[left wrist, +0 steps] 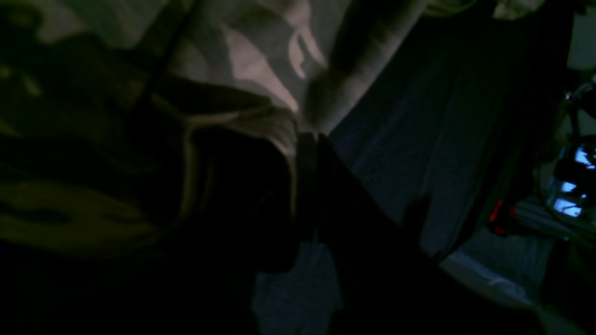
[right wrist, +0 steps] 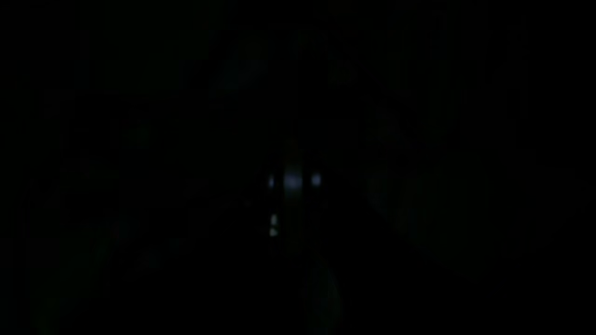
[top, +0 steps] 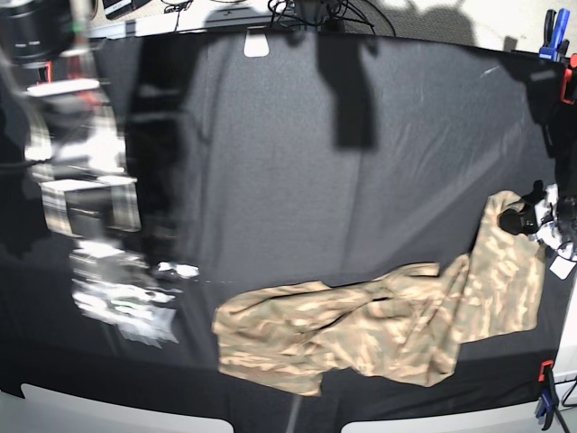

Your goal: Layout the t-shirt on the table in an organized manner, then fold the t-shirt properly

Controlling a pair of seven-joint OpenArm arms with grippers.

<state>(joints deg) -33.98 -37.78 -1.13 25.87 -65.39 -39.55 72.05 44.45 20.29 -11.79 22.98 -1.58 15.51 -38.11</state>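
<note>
The t-shirt [top: 388, 329] is lying as a long crumpled band across the near half of the table [top: 270, 180], running from the near centre out to the right side of the base view, where one end is being lifted off the black cloth. That raised end is being held by the left gripper [top: 525, 216]. In the left wrist view the left gripper's two dark fingers [left wrist: 308, 186] are being seen pressed flat together with a fold of camouflage cloth [left wrist: 260, 123] pinched at their tips, so the left gripper is being recorded as closed on the t-shirt. A grip at an outer edge is judged to be chosen so that the fabric can be drawn outward and the bunched middle pulled flat.

The right arm [top: 99, 225] is being rendered as a smeared blur at the left of the base view, well apart from the garment. Its wrist view is almost wholly black, with only a few faint light spots, so nothing is being shown of its jaws; the right gripper is being noted as closed, and no cloth can be seen near it in the base view.

The layout stage is judged as only begun: the sleeves and hem cannot be told apart in the heap, and no fold is being attempted yet.
</note>
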